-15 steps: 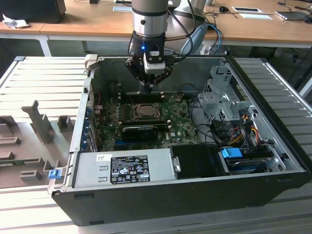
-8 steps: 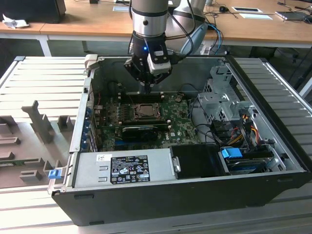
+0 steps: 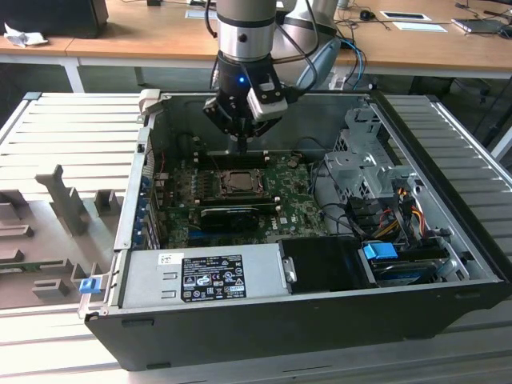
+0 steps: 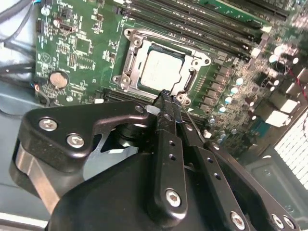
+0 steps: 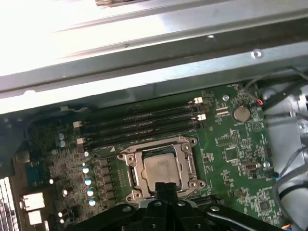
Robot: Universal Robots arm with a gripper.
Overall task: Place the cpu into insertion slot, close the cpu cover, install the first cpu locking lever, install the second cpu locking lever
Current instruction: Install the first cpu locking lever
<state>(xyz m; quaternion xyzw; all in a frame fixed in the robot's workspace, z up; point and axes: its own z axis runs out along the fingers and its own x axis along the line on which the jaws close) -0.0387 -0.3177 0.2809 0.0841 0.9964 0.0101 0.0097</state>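
Wooden desks [image 3: 120, 40] behind, ribbed grey table [image 3: 80, 120], computer case [image 3: 320, 324], hand [image 3: 242, 144] near cpu [image 3: 238, 181]

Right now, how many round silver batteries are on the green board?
1. The battery sits on the green board near the cables, away from the cpu. The gripper hides some board, so more could be hidden.

Even room light w/ soft shadows; metal case wall [image 5: 120, 48] blown out white (in the first wrist view).
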